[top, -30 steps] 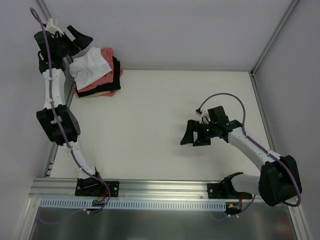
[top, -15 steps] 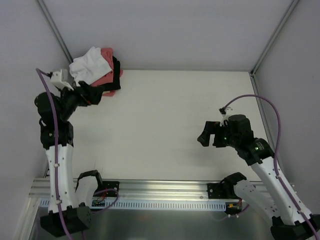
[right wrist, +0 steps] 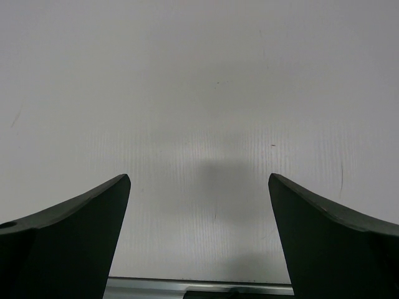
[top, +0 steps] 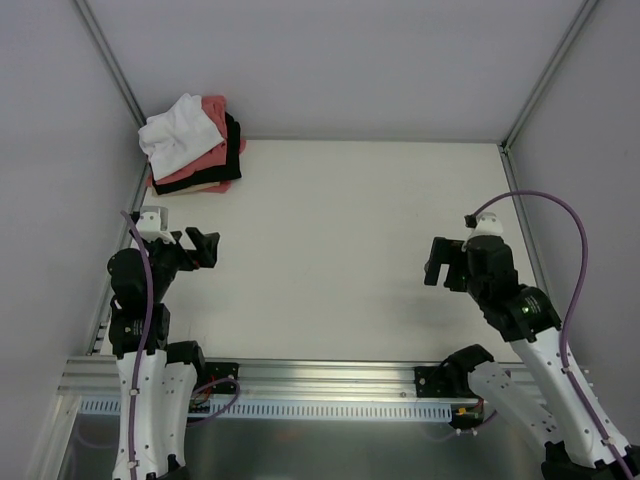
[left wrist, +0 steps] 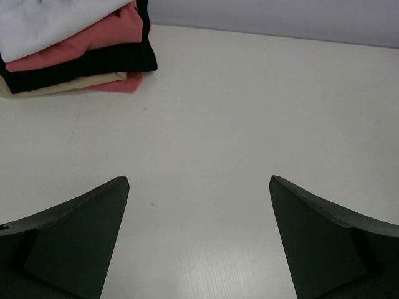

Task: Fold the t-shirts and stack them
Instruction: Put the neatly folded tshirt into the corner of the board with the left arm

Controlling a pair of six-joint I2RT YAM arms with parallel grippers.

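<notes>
The t-shirts lie folded in one stack [top: 190, 150] at the table's far left corner. The white one [top: 176, 130] is on top, with salmon-pink [top: 205, 162], black [top: 233, 140] and pale cream [top: 185, 187] layers under it. The left wrist view shows the same stack [left wrist: 81, 56] at its upper left, white shirt [left wrist: 50, 18] uppermost. My left gripper [top: 203, 247] hangs open and empty nearer than the stack, well apart from it; its jaws [left wrist: 199, 180] frame only bare table. My right gripper [top: 440, 265] is open and empty over the right side of the table, far from the shirts, and the right wrist view [right wrist: 199, 177] shows nothing between its fingers.
The white table [top: 340, 230] is boxed in by grey walls with metal corner posts [top: 110, 60]. An aluminium rail [top: 330, 375] carrying both arm bases runs along the near edge; it also shows at the bottom of the right wrist view as a rail [right wrist: 199, 288].
Both arms have drawn back toward their bases. The left gripper left the stack's side and came down the left edge; the right gripper moved right and higher. The stack has not moved.
</notes>
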